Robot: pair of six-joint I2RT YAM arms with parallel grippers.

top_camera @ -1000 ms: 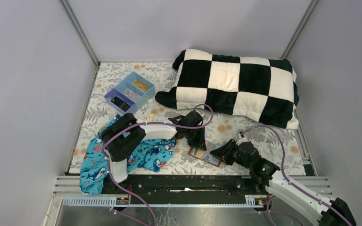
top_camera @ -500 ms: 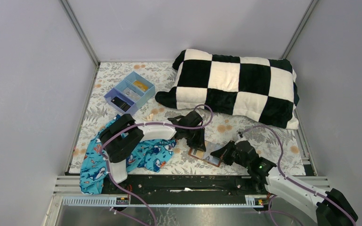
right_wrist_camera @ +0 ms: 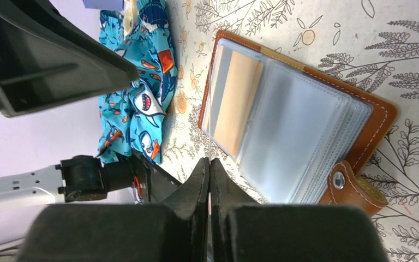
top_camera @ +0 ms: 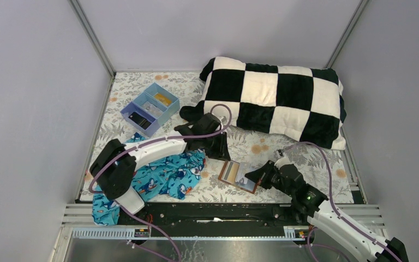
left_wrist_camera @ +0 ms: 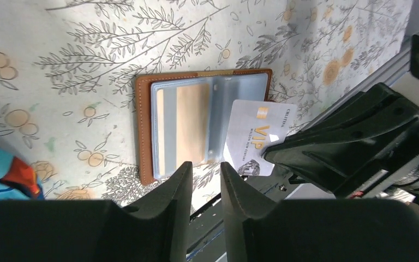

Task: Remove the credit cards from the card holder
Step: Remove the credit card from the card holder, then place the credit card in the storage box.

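The card holder (top_camera: 230,172) lies open on the floral cloth, a brown leather wallet (left_wrist_camera: 144,136) with clear sleeves and a snap tab (right_wrist_camera: 354,188). A tan credit card (left_wrist_camera: 192,125) sits in its left sleeve (right_wrist_camera: 240,103). A white VIP credit card (left_wrist_camera: 253,139) is out of its sleeve, held slanted above the holder. My right gripper (top_camera: 255,177) is shut on that card's corner; in the right wrist view its tips (right_wrist_camera: 209,162) meet with only a thin edge between them. My left gripper (top_camera: 221,154) hovers just behind the holder, slightly open (left_wrist_camera: 204,166) and holding nothing.
A blue divided tray (top_camera: 136,122) with small items stands at the back left. A black-and-white checkered pillow (top_camera: 273,98) fills the back right. Blue shark-print fabric (top_camera: 163,177) lies left of the holder, under the left arm. The black rail (top_camera: 218,210) borders the near edge.
The left gripper has drawn back from the holder toward the pillow, its jaws parting a little. The right gripper has closed on the white card, and the holder's sleeves now show uncovered.
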